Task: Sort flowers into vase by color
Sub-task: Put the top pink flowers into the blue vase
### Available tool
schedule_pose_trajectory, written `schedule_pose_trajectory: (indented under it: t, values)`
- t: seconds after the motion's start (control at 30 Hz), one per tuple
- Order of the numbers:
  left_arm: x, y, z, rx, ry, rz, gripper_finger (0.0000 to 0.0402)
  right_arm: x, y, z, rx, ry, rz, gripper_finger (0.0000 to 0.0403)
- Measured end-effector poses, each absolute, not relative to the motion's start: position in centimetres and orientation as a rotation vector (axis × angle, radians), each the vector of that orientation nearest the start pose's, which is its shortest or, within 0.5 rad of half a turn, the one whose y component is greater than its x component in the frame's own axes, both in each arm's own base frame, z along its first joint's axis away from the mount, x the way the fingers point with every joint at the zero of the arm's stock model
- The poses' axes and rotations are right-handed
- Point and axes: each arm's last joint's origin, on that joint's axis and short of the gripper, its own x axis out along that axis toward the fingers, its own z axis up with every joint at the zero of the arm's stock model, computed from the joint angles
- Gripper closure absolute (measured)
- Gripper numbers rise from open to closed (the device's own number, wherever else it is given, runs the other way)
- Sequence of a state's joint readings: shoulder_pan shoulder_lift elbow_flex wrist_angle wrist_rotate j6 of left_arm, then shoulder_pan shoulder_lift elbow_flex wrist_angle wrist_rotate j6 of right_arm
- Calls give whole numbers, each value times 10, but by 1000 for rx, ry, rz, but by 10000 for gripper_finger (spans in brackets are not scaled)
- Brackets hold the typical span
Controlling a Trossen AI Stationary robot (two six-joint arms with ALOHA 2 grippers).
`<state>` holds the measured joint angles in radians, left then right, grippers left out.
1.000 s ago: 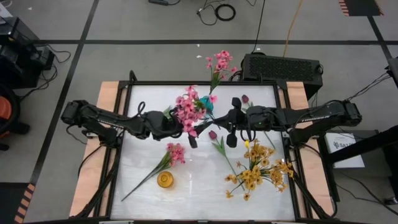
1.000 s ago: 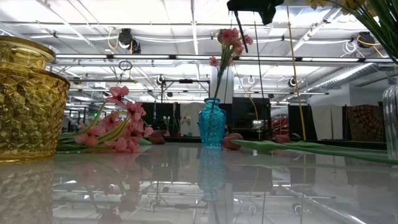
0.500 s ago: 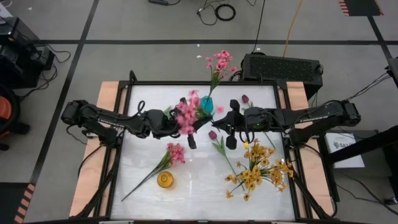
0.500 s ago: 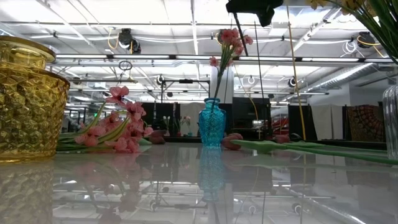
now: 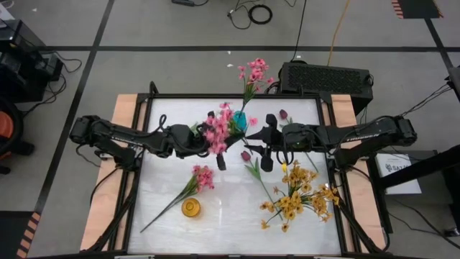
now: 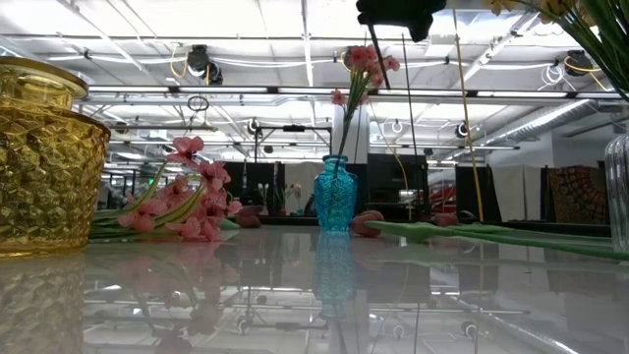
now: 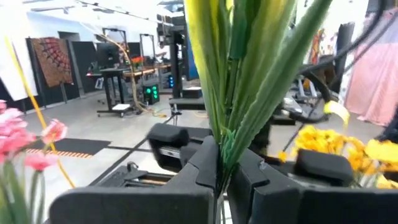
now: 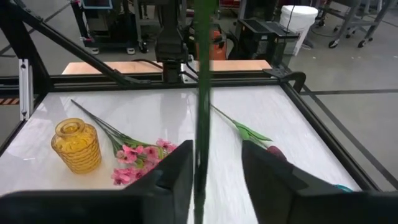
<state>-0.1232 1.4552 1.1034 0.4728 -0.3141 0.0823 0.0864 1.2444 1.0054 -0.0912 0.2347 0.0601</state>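
A pink flower [image 5: 218,129] stands upright above the table's middle, with my left gripper [image 7: 222,171] shut on its green stem. The stem [image 8: 202,106] also passes between the open fingers of my right gripper [image 8: 214,180], which faces the left one from the right. A blue vase [image 5: 238,121] at the far middle has one pink flower [image 5: 253,72] sticking in it. Another pink flower [image 5: 201,177] lies on the table beside a yellow vase [image 5: 190,208]. Yellow flowers [image 5: 298,194] stand in a clear vase near right, with purple tulips [image 5: 246,155] near them. My left gripper pinches the pink flower's stem [image 7: 225,146] between its two fingers, just where the long green leaves fan out. The fingers come level from the table's left and lie across the stem. The flower stands upright, lifted clear of the table. Whether my right gripper's fingers touch the stem I cannot tell.
A second purple tulip [image 5: 283,114] lies at the far right. A clear vase [image 6: 617,192] shows at the low view's right edge. A dark box [image 5: 325,78] sits beyond the far edge. Bare tabletop [image 5: 230,216] lies at the near middle.
The held pink spray has turned slightly, with one bloom now further out to the right. Both arms have kept their places.
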Motion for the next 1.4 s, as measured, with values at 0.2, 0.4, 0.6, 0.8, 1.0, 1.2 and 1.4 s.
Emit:
schedule_pose_trajectory:
  t: [0.2, 0.4, 0.6, 0.8, 1.0, 1.2, 1.4]
  values:
    - [326, -20, 354, 25, -80, 192, 385, 276, 17, 325, 8, 311, -159, 233]
    - [316, -10, 359, 25, -38, 186, 385, 269, 16, 332, -2, 287, -185, 199]
    - [308, -1, 362, 29, -8, 212, 385, 257, 13, 340, -21, 278, -237, 153]
    - [303, 16, 365, 13, 2, 262, 385, 247, 9, 340, -33, 329, -281, 121]
    - [302, 32, 364, -26, 7, 249, 384, 238, 6, 337, -55, 394, -353, 118]
    - [299, 37, 357, -48, 89, 235, 384, 230, 3, 337, -77, 423, -415, 118]
    - [290, 37, 361, -61, 105, 277, 384, 220, 1, 341, -91, 421, -457, 118]
